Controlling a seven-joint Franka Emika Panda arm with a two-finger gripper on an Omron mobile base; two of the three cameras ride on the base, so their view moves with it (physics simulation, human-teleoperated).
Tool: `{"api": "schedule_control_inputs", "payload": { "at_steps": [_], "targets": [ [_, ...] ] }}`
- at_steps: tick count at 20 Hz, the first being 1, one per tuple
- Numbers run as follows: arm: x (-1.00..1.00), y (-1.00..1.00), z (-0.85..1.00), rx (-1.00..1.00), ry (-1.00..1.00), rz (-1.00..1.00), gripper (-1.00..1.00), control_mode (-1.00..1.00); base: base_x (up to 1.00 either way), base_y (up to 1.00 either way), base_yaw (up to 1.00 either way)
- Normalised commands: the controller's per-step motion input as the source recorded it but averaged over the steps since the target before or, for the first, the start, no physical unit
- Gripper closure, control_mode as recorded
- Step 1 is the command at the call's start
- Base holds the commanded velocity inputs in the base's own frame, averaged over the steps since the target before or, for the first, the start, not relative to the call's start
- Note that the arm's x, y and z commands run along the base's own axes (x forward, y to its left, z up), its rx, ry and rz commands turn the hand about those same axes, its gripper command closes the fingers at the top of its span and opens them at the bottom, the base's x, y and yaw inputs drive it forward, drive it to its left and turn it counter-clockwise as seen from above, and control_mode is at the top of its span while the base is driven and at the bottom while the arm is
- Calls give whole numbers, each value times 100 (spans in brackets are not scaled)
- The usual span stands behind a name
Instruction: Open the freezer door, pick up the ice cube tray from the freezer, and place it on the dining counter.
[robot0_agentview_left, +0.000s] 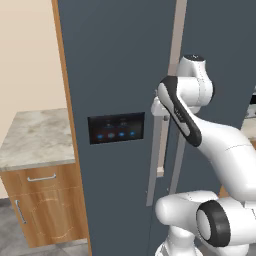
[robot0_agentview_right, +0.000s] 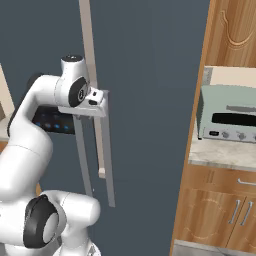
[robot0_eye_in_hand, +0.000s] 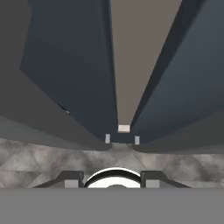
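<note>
Two long grey handles hang side by side right under my gripper (robot0_agentview_left: 159, 108), and that is where the trouble could start. My hand sits at their top ends, by the seam between the two dark doors, with the fingers hidden behind the wrist. I cannot tell whether they are spread, clenched or already around a bar. Looking down along my fingers, I see both doors dropping away to the floor with a pale strip between them.

If I close on the wrong bar, I would pull the matching door (robot0_agentview_left: 220, 50) instead of the freezer door (robot0_agentview_left: 115, 65). A shallow hold so near the handle's end could slip off once I start pulling. My elbow also stands close in front of the doors and could block the swing.

The freezer door's handle (robot0_agentview_left: 151, 185) is the left one, just beside my gripper, and the display panel (robot0_agentview_left: 116, 128) lies further left. That door looks shut, so the ice cube tray is presumably behind it. Farther off stands a marble-topped cabinet (robot0_agentview_left: 35, 135).
</note>
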Motion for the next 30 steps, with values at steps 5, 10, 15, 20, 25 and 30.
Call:
{"api": "schedule_control_inputs", "payload": {
  "at_steps": [5, 10, 15, 20, 25, 30],
  "targets": [
    [-37, 0, -1, 0, -5, 0, -100, -100, 0, 0, 0],
    [-50, -2, -20, 0, -11, 0, -100, -100, 0, 0, 0],
    [-14, -3, -8, 1, -10, -1, -100, -100, 0, 0, 0],
    [0, 0, 0, 0, 0, -2, -100, 100, -1, -1, 0],
    [0, 0, 0, 0, 0, 0, -100, 100, -37, -12, 0],
    [0, 0, 0, 0, 0, 0, -100, 100, -52, -18, 0]
  ]
}}
